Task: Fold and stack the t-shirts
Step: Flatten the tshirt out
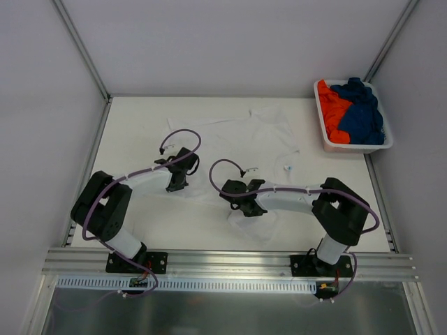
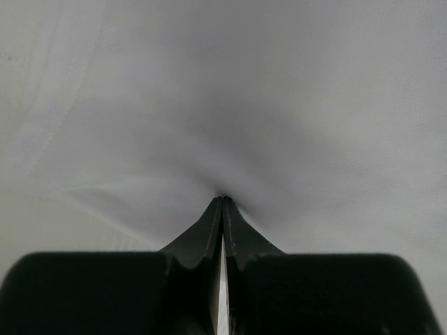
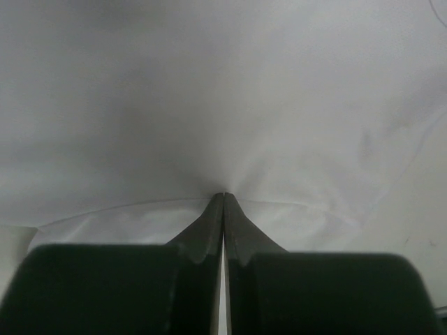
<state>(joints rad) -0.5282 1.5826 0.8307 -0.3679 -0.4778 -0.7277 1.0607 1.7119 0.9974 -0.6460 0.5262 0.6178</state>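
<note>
A white t-shirt (image 1: pixel 258 136) lies spread and rumpled on the table, a tiny blue mark (image 1: pixel 287 168) near its right side. My left gripper (image 1: pixel 175 185) is shut at the shirt's left edge; in the left wrist view the white cloth (image 2: pixel 230 112) puckers into the closed tips of that gripper (image 2: pixel 223 199). My right gripper (image 1: pixel 237 199) is shut at the near part of the shirt; a cloth edge (image 3: pixel 105 213) runs into its closed tips (image 3: pixel 224 195). An orange t-shirt (image 1: pixel 332 112) and a dark blue t-shirt (image 1: pixel 363 112) lie bunched in the basket.
A white plastic basket (image 1: pixel 353 148) stands at the back right corner of the table. Grey walls with metal posts close in the table's back and sides. An aluminium rail (image 1: pixel 223 259) carries both arm bases along the near edge.
</note>
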